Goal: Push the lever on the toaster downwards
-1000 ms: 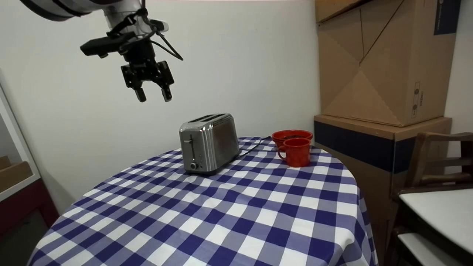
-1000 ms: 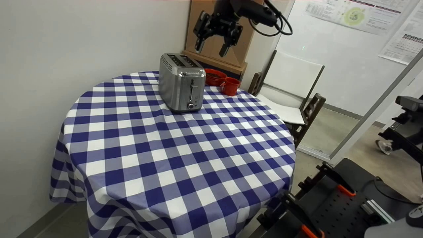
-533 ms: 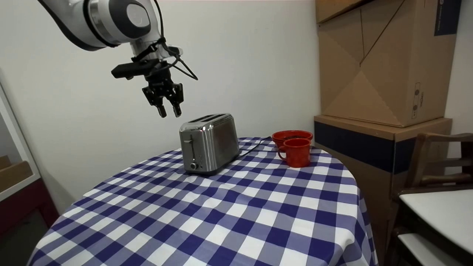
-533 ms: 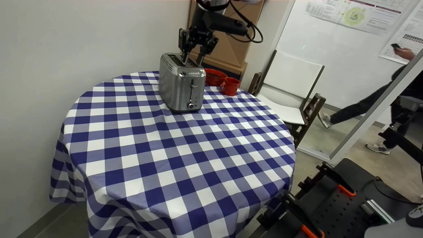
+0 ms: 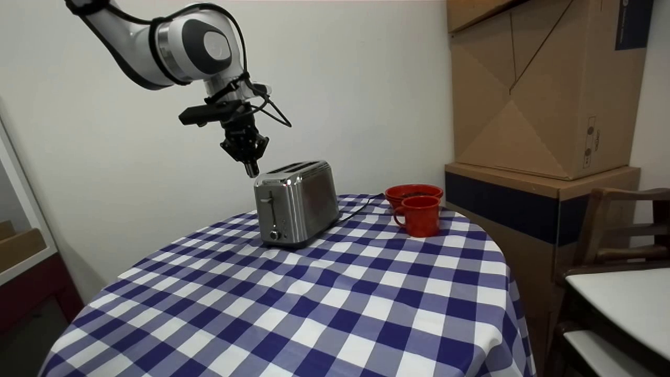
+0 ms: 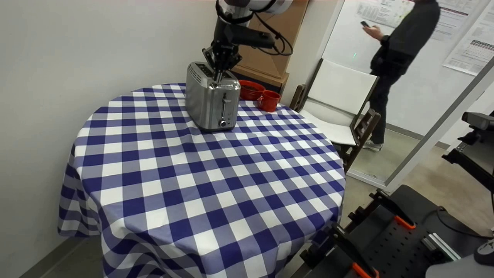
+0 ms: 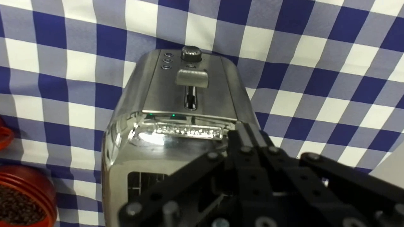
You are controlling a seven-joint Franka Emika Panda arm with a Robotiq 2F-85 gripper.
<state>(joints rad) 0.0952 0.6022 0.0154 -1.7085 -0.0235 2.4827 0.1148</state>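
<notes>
You've got one silver toaster [image 5: 298, 205] on the checkered worktop [image 6: 185, 185]: one lever [image 7: 192, 78] sitting high, one dial [image 7: 191, 54], three buttons [image 7: 167, 60]. Off to the toaster's side, one red mug [image 5: 421, 220] and one red bowl [image 7: 34, 181] of brown beans [image 7: 19, 206]. Your two fingers [image 7: 243, 137] were spread half a second ago, now they're pressed together and lower, by the toaster's top edge.

The toaster [image 5: 314, 207] is silver, tool [image 5: 252, 170] black, mug [image 5: 423, 219] and bowl [image 5: 393, 198] red, tablecloth [image 5: 251, 303] checked blue and white.
</notes>
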